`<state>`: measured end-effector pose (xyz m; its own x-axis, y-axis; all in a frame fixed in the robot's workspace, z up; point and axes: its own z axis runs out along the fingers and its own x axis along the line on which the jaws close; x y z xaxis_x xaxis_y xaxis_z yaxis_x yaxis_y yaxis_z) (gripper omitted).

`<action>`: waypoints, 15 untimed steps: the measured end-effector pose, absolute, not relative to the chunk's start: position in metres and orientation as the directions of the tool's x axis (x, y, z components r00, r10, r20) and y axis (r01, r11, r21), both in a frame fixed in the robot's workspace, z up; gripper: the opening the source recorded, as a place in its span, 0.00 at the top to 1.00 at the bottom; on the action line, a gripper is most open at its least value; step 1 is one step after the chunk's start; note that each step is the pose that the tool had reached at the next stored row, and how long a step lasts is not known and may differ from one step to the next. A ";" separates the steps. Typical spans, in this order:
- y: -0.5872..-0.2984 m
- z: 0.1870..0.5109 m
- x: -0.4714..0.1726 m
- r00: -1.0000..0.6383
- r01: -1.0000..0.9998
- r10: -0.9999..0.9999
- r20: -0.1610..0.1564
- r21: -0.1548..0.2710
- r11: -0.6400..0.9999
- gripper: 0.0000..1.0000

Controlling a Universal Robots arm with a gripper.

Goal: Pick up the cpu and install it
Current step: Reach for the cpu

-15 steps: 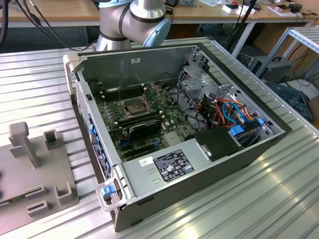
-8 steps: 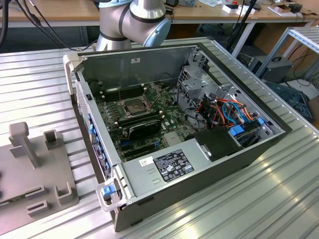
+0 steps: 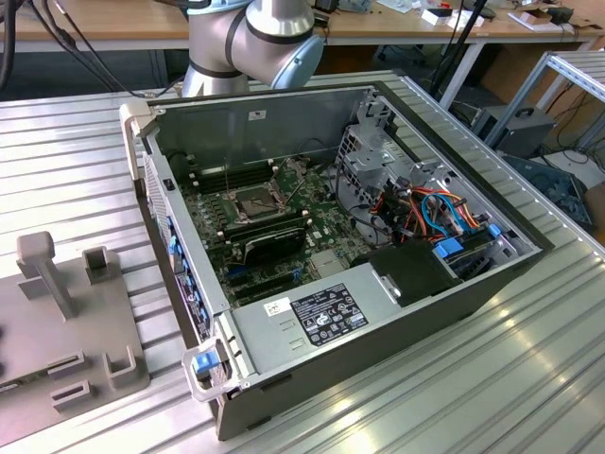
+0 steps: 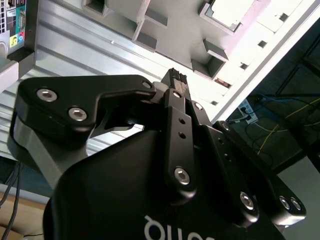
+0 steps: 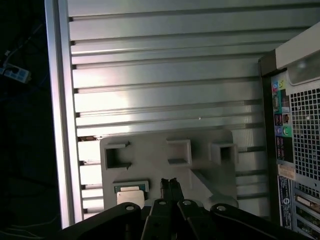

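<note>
The cpu (image 5: 131, 194) is a small pale square chip lying flat in a pocket of the grey holder plate (image 5: 150, 145) on the ribbed metal table. In both wrist views my gripper (image 5: 170, 184) is shut with nothing between its fingers. It hangs above the plate, a short way beside the cpu and apart from it. From the second wrist view the gripper (image 4: 176, 76) points at the plate (image 4: 170, 10). In the exterior view the open computer case holds the green motherboard with its square socket (image 3: 255, 200), metal frame around a dark centre.
The holder plate (image 3: 104, 331) at the exterior view's left carries upright posts (image 3: 47, 270) and several square pockets. The case's rear panel (image 5: 300, 125) stands close beside the plate. The table edge (image 5: 57, 100) runs along the plate's other side. A grey power-supply box (image 3: 321, 317) fills the case's near corner.
</note>
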<state>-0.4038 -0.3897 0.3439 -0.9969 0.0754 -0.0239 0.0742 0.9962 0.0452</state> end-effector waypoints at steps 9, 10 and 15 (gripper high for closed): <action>-0.390 0.331 -0.411 -0.997 0.074 0.075 -0.024 0.045 0.996 0.89; -0.390 0.331 -0.411 -0.997 0.074 0.075 -0.024 0.045 0.996 0.89; -0.391 0.328 -0.416 -0.997 0.074 0.075 -0.024 0.045 0.996 0.89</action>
<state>-0.4156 -0.3911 0.3277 -0.9969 0.0753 -0.0237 0.0742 0.9962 0.0446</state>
